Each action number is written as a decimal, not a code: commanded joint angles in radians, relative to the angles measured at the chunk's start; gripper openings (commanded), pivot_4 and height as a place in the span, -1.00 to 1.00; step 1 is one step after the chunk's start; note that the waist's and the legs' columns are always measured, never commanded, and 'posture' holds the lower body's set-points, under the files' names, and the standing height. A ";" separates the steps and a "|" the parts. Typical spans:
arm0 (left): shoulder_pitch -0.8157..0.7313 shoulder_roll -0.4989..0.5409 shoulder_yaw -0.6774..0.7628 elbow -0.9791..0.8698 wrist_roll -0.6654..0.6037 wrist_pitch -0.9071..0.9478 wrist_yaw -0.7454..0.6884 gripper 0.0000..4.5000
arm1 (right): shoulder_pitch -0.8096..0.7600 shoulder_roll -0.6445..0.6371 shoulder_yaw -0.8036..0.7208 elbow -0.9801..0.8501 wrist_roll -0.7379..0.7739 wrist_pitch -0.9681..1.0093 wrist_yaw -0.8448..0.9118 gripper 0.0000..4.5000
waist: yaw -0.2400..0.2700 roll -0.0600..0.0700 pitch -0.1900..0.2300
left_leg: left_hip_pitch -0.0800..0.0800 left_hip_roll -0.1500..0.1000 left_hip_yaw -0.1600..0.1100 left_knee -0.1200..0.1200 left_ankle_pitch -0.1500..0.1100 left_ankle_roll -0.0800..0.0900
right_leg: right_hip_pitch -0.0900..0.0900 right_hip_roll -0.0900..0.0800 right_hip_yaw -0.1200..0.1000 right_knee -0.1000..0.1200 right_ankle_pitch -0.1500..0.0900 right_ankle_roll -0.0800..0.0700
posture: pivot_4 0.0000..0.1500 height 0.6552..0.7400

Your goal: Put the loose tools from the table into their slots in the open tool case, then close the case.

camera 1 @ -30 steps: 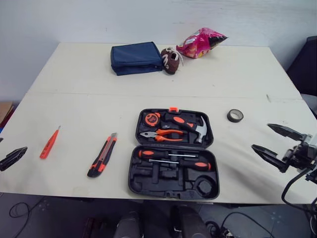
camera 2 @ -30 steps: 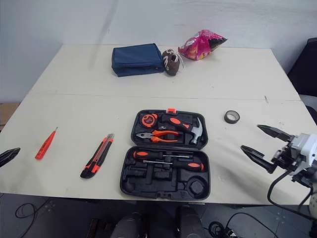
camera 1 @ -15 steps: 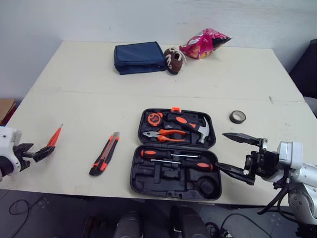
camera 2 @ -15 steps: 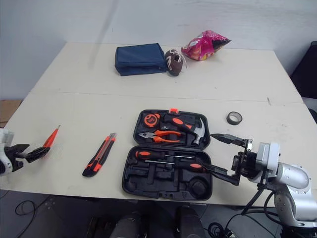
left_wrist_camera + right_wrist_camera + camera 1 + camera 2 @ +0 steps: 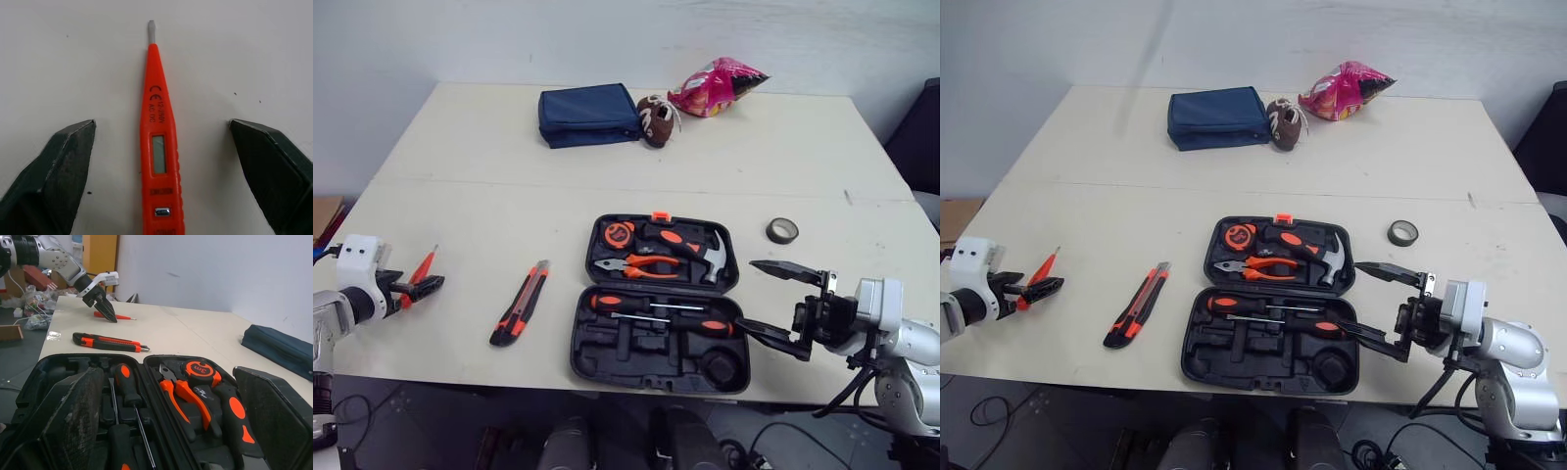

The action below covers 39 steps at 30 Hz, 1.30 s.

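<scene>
Orange tester pen (image 5: 159, 147) lies on the counter (image 5: 509, 196), well left of the open tool case (image 5: 579, 343), between my left jaws, which are spread apart and not touching it. Picking it up is the step in hand, I judge: next I must close squarely on its barrel. My right jaws hover apart by the case.

Orange tester pen (image 5: 160, 122) (black case (image 5: 646, 378))

In the left wrist view, the handle end of the orange tester pen (image 5: 159, 147) is cut off. Left of the tool case (image 5: 656, 304), the left gripper (image 5: 426, 287) maybe hides that same end.
</scene>
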 commanded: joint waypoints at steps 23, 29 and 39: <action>0.112 0.007 0.001 -0.457 -0.091 -0.416 -0.365 -0.87 | 0.019 -0.077 -0.041 0.005 -0.034 -0.019 -0.003 1.00 | 0.015 -0.001 0.001 | -0.002 0.000 -0.001 0.002 -0.001 0.000 | 0.000 -0.001 -0.001 -0.002 0.000 0.000 | 1.00 1.00; -0.005 0.015 -0.243 -0.644 -0.170 -0.358 -0.555 -0.87 | 0.029 -0.109 -0.040 0.021 -0.044 -0.012 0.020 1.00 | 0.023 -0.001 0.001 | -0.002 0.001 -0.001 0.003 0.000 0.000 | 0.000 0.001 -0.001 -0.001 0.000 0.000 | 1.00 1.00; -0.337 -0.016 -0.669 -0.750 -0.062 -0.018 -0.547 -0.87 | 0.108 -0.140 -0.055 0.014 -0.038 0.032 0.062 1.00 | 0.024 -0.001 0.001 | -0.003 0.002 0.000 0.009 0.000 0.000 | 0.001 0.009 0.002 0.000 0.000 0.001 | 1.00 1.00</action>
